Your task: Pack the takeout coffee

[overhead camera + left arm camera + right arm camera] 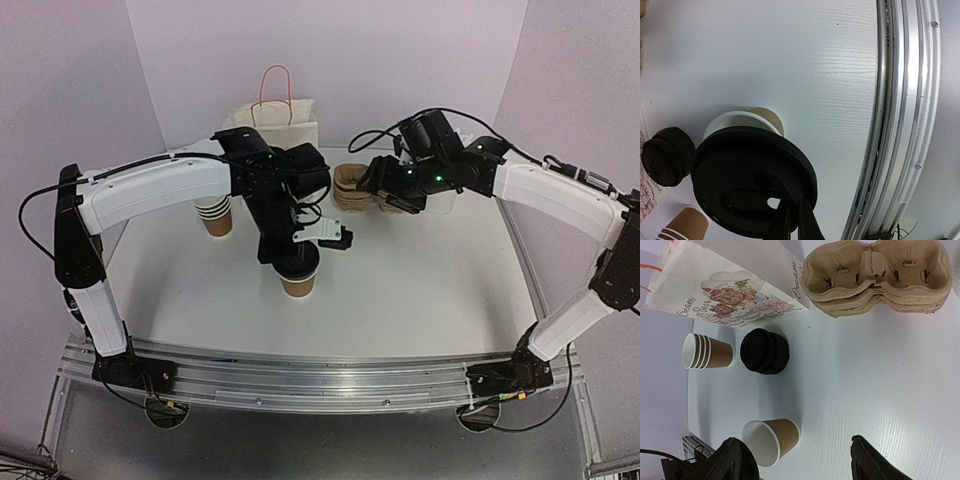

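One lid (755, 182) clamped in left gripper (794, 207), uncapped cup (769, 118) just beneath; right gripper (802, 456) open, empty. Capping, packing outstanding.

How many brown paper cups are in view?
5: a single cup below the left gripper's lid, four nested cups beside the lid stack; more may be hidden.

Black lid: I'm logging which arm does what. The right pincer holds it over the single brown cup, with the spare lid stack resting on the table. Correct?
Not quite: the left pincer holds the black lid over the single brown cup, as the left wrist view shows; the right pincer is open and empty. The spare lid stack does rest on the table.
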